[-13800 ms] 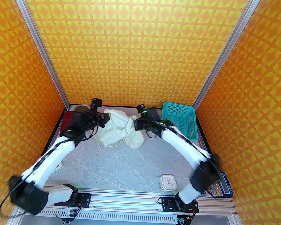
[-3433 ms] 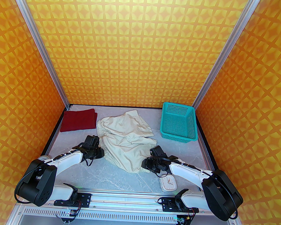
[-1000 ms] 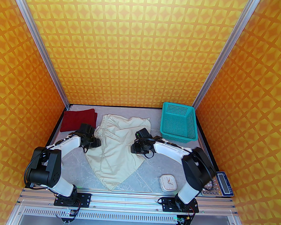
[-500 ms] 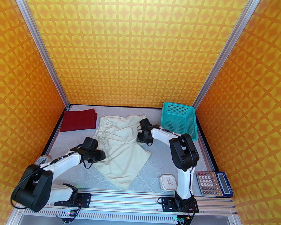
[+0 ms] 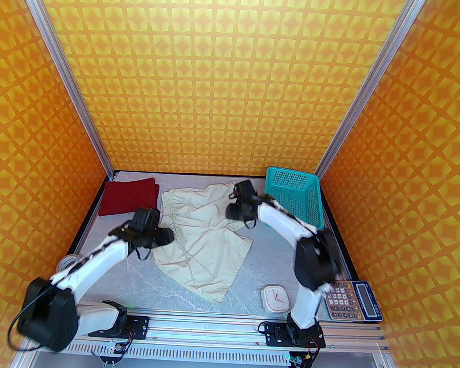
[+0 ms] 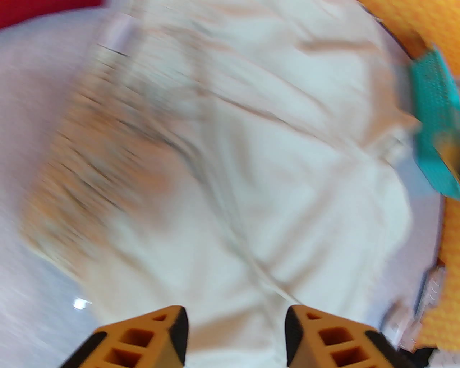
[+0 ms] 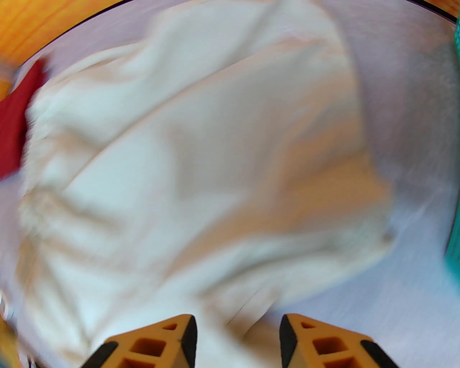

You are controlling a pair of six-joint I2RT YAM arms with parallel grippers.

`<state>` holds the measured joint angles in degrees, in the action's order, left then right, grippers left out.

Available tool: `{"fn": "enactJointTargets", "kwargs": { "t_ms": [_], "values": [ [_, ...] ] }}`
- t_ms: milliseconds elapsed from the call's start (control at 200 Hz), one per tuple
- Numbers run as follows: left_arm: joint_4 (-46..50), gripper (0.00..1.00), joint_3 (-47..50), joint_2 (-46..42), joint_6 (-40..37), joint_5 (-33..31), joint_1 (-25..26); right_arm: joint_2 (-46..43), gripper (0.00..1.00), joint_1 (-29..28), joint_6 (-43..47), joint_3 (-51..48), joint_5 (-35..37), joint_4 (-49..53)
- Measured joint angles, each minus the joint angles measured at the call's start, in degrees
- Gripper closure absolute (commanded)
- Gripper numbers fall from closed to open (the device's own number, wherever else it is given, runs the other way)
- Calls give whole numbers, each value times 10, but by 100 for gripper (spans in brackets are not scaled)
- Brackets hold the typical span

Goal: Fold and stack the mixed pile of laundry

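Note:
The cream shorts (image 5: 204, 235) lie spread and rumpled mid-table, waistband toward the far left, one leg reaching the near edge. The maroon shirt (image 5: 127, 199) sits folded at the far left corner. My left gripper (image 5: 166, 235) hovers at the shorts' left edge. In the blurred left wrist view the left gripper (image 6: 237, 320) is open over the shorts (image 6: 251, 161). My right gripper (image 5: 232, 212) is over the shorts' far right part. In the right wrist view the right gripper (image 7: 235, 323) is also open above the shorts (image 7: 197, 161), with the shirt (image 7: 14, 125) at left.
A teal mesh basket (image 5: 292, 200) stands at the far right, close to the right arm. A white clock (image 5: 274, 298) and a calculator (image 5: 352, 301) lie near the front right. A tape roll (image 5: 66, 263) sits by the left edge.
Both grippers have moved toward the far side of the table. The shorts have shifted and spread, with the near leg now lying further right.

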<state>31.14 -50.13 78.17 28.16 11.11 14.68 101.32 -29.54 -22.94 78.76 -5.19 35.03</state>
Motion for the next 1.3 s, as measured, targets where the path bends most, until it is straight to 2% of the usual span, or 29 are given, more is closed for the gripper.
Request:
{"fn": "enactJointTargets", "kwargs": {
  "t_ms": [125, 230, 410, 615, 695, 815, 920, 1070, 1160, 1300],
  "values": [
    [-3, 70, -12, 78, -36, -5, -16, -43, 59, -86, -40, -102, -26, -41],
    [-12, 72, 3, 108, -43, -5, -16, -35, 60, -109, -60, -163, -37, -53],
    [-47, 72, 82, 78, -29, -2, 0, 7, 60, -92, -55, -173, 12, -36],
    [-63, 71, 155, -2, 31, 14, 75, 61, 60, -46, -17, -113, 51, -17],
    [-52, 63, 158, -36, 48, 20, 91, 78, 60, -17, 3, -87, 65, -10],
    [-16, 48, 130, -100, 60, 13, 91, 84, 52, 12, 24, -60, 81, 13],
    [14, 36, 94, -132, 50, -1, 75, 28, 46, 19, 16, -85, 69, 17],
    [52, 26, 94, -141, 27, -23, 14, -162, 43, 14, -55, -211, -2, -9],
    [63, 24, 99, -126, 16, -31, -2, -255, 40, 12, -108, -295, -46, -24],
    [57, 23, 104, -82, 2, -31, -2, -332, 37, 12, -173, -398, -82, -19]
  ]
}}
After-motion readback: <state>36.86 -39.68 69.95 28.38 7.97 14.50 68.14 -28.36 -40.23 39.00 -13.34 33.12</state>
